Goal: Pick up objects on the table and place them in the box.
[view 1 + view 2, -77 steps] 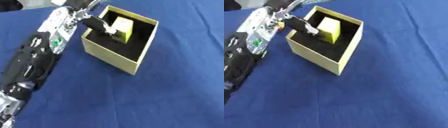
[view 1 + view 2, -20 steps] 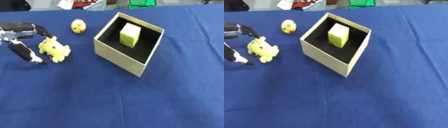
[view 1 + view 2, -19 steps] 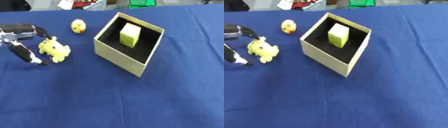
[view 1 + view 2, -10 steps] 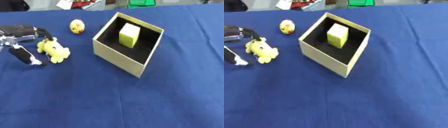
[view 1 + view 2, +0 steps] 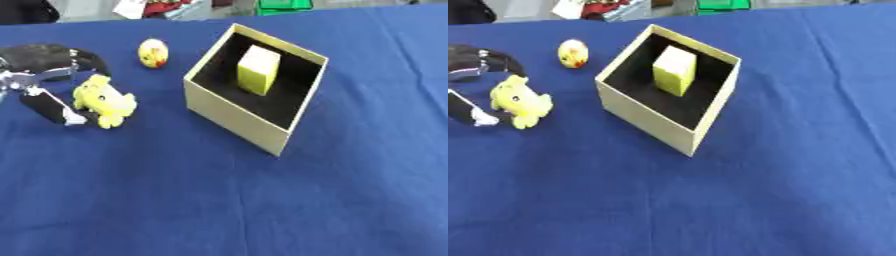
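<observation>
My left hand [image 5: 42, 59] is at the table's left side, over a yellow plush toy [image 5: 103, 99] that lies on the blue cloth. Its fingers [image 5: 89, 61] arch over the toy's far side and its thumb [image 5: 51, 107] lies against the toy's near left side. A tan box [image 5: 234, 116] with a black inside stands open in the middle. A yellow block [image 5: 258, 70] stands inside it. A small yellow ball with red marks [image 5: 153, 52] lies left of the box, beyond the toy. My right hand shows in neither view.
Beyond the table's far edge lie a green thing [image 5: 282, 6] and red and white clutter [image 5: 162, 7]. Blue cloth [image 5: 262, 200] covers the table in front of the box and to its right.
My left hand left the box, where the yellow block now stands, and went to the plush toy. In the last second its fingers have stayed wide open over the toy, which has turned a little.
</observation>
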Robot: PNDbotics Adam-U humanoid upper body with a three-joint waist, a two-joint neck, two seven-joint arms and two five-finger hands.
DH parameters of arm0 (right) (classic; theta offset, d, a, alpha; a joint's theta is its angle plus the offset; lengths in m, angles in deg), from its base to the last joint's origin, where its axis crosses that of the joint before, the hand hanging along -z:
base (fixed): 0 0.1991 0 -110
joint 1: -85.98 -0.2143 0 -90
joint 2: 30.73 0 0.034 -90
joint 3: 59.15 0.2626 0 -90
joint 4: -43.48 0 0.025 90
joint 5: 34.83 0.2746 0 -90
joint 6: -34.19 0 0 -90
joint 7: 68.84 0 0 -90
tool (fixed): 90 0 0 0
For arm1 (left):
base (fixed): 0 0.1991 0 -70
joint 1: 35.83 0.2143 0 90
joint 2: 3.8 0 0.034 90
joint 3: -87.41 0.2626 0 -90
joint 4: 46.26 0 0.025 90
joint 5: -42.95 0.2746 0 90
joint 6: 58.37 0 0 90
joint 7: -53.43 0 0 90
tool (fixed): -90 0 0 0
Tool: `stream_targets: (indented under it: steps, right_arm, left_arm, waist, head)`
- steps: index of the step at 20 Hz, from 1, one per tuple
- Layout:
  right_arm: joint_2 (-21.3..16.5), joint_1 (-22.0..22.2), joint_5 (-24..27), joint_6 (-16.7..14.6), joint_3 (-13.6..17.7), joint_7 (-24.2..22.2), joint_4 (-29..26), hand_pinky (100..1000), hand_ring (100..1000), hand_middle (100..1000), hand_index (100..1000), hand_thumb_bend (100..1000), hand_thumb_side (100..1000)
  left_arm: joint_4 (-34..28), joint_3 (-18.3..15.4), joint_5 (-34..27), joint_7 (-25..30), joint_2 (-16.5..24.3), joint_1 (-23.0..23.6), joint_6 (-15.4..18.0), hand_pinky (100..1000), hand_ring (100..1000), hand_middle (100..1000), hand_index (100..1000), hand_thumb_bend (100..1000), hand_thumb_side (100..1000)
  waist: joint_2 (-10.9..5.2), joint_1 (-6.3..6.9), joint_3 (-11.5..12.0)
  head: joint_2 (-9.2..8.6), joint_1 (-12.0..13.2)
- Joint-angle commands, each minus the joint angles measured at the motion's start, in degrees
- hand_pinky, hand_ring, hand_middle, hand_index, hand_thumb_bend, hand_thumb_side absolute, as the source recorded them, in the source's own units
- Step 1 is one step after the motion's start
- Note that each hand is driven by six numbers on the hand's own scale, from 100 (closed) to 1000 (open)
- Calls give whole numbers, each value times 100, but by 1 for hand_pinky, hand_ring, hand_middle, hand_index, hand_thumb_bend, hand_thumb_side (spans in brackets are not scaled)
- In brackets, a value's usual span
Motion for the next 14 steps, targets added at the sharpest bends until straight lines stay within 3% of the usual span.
stream_targets:
  steps: [1, 10, 14]
  right_arm:
    - [-166, -28, 17, -1, 64, -19, -93, 839, 722, 679, 770, 100, 838]
    - [-154, -55, 117, -11, 69, -33, -93, 840, 721, 678, 769, 100, 842]
    - [-147, -79, 158, -24, 71, -31, -93, 840, 720, 677, 768, 100, 844]
  left_arm:
    - [-125, 0, 65, -2, 193, -128, 55, 885, 873, 848, 886, 500, 362]
    - [68, 72, 228, 183, 88, -188, 244, 887, 874, 852, 879, 470, 344]
    - [196, 89, 394, 286, 60, -209, 316, 887, 875, 855, 876, 410, 297]
  waist:
    - [-109, -1, 7]
    - [-66, 20, -42]
    - [-46, 36, -65]
  head:
    - [-15, -8]
    - [-67, 49]
    - [-82, 59]
